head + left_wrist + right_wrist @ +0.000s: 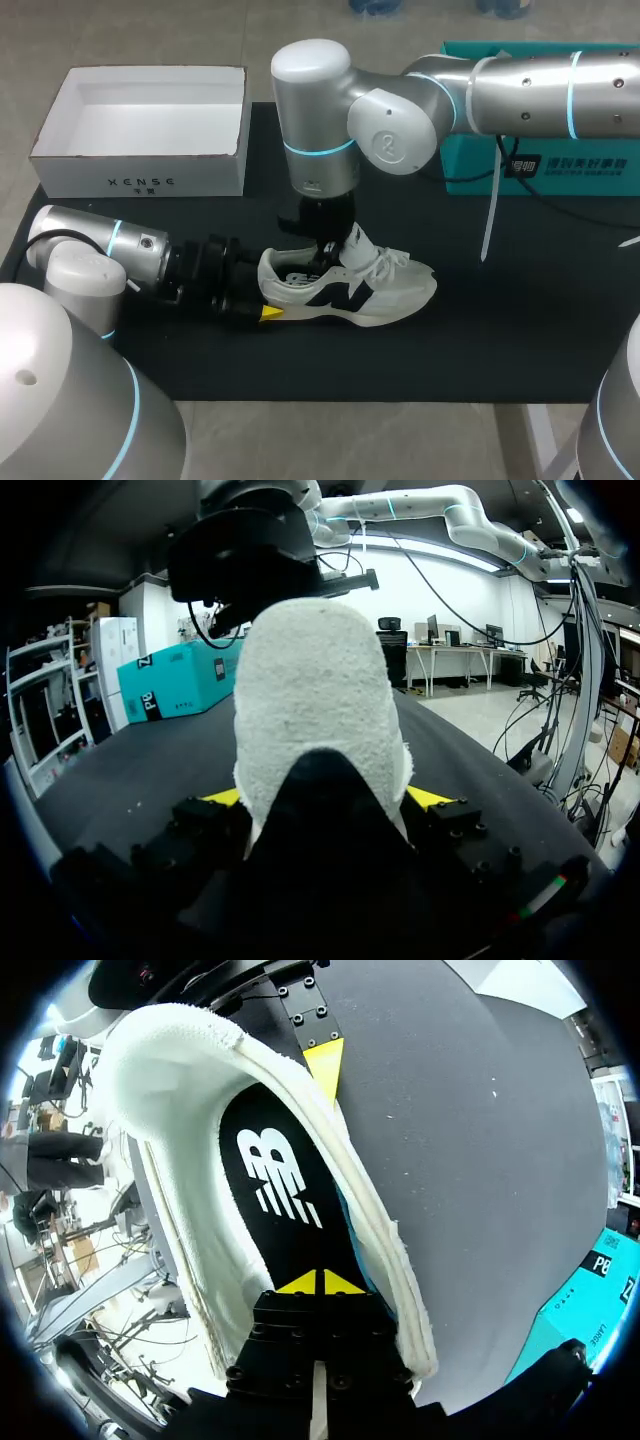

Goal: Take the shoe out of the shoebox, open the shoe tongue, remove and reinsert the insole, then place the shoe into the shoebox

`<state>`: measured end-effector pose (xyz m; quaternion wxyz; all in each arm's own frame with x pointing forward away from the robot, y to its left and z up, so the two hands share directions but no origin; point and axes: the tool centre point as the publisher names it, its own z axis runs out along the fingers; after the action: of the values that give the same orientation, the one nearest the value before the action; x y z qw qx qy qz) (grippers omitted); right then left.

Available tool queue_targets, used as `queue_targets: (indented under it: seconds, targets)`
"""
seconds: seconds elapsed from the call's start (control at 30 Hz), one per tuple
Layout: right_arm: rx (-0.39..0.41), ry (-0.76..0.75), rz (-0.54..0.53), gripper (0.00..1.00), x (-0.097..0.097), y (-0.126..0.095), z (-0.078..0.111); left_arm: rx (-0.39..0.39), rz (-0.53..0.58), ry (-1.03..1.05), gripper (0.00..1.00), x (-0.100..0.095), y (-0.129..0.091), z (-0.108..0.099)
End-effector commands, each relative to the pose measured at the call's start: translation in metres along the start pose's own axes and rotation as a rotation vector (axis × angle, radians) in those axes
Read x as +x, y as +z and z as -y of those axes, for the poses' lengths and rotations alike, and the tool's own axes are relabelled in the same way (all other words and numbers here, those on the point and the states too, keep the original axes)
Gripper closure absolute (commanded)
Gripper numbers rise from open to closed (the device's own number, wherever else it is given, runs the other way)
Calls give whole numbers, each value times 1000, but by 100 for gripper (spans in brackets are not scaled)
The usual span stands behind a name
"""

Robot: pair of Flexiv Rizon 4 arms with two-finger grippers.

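Shoe (350, 290) is seen out of the shoebox (140, 182), stood on its sole on the black mat (500, 330) at centre frame in the head view, toe to the right and heel to the left. Shoebox is parked upper left, open side up, well apart from the shoe. Teal box (580, 170) is sat upper right, partly covered by the right arm (520, 85).

Left arm (110, 245) is laid low across the surface from the left edge, with the left jaws set around the heel. In the left wrist view the heel (315, 710) is clamped between the two yellow fingertips (226, 797), one pressed on each side. Jaws are spread wide, to heel width. Shoe is held upright.

Right arm is routed in from the upper right, wrist pointed straight down over the shoe opening. Right jaws are sited inside the shoe mouth. In the right wrist view their yellow tips are seen pressed together with no gap between them, resting on the black insole (275, 1175). The insole is seated flat in the shoe ahead of the tips. Whether any of it is pinched cannot be told. White collar lining is spread open around the jaws.

Tongue (358, 243) is stood up just right of the right jaws in the head view. Laces (398, 262) are draped loose over the forefoot.
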<state>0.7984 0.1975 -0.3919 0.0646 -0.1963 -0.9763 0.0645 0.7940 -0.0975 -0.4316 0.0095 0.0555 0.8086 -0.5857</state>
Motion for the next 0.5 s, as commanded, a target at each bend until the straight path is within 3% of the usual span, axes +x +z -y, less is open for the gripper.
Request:
queue_targets:
  seconds: [0.03, 0.3, 0.5]
  targets:
    - [-17, 8, 22, 100, -1, -20, 11, -2, 0, 0, 100, 1, 0, -1]
    - [-33, 9, 52, 100, -5, -33, 10, -2, 0, 0, 100, 1, 0, -1]
    - [-66, -3, 67, 100, -4, -23, 0, -2, 0, 0, 100, 1, 0, -1]
